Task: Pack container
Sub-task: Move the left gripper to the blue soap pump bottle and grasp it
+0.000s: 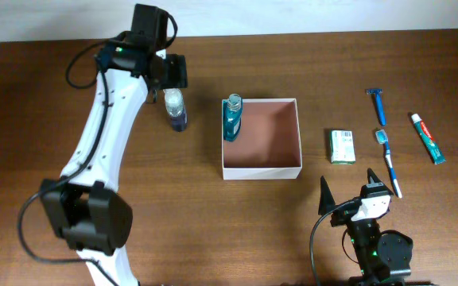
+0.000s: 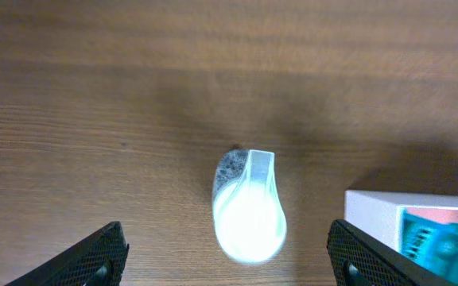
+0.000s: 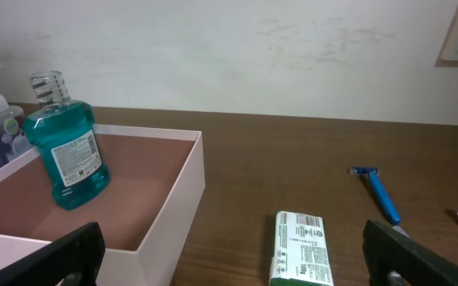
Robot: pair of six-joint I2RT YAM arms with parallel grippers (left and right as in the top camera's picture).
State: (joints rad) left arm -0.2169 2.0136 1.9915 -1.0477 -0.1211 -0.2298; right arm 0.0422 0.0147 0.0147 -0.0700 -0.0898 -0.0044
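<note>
- Left gripper (image 2: 227, 260): jaws spread wide and holding nothing. Only the two dark fingertips show, at the bottom corners of the wrist view, and neither touches anything.
- Bottle (image 2: 249, 208): upright on the table (image 2: 94, 95) directly below the left gripper, in line with the gap between the fingers and clear of both. It has a pale cap, and the overhead view shows dark blue contents.
- Right gripper (image 3: 241, 266): jaws also wide apart and empty. It is held well up near the front edge of the table, well apart from every item.
- Packet (image 1: 342, 146): green and white, lying flat. It is the nearest item ahead of the right gripper, between the container and the toothbrush and touching neither.
- Container (image 1: 261, 171): at mid-table with its open top up. It has white walls and a pinkish-brown floor, most of which is bare. One white corner appears in the left wrist view, near the bottle with bare wood between them.
- Mouthwash (image 1: 232, 117): teal, standing upright inside the container in its far left corner, against the wall on the bottle's side. It is the only item inside.
- Toothbrush (image 1: 388, 163): flat on the table just right of the packet.
- Razor (image 1: 378, 103): blue, flat on the table beyond the toothbrush.
- Toothpaste (image 1: 427, 137): a tube lying at a slant, furthest right and apart from the razor and toothbrush.
- The path between either gripper and the container is unobstructed.
</note>
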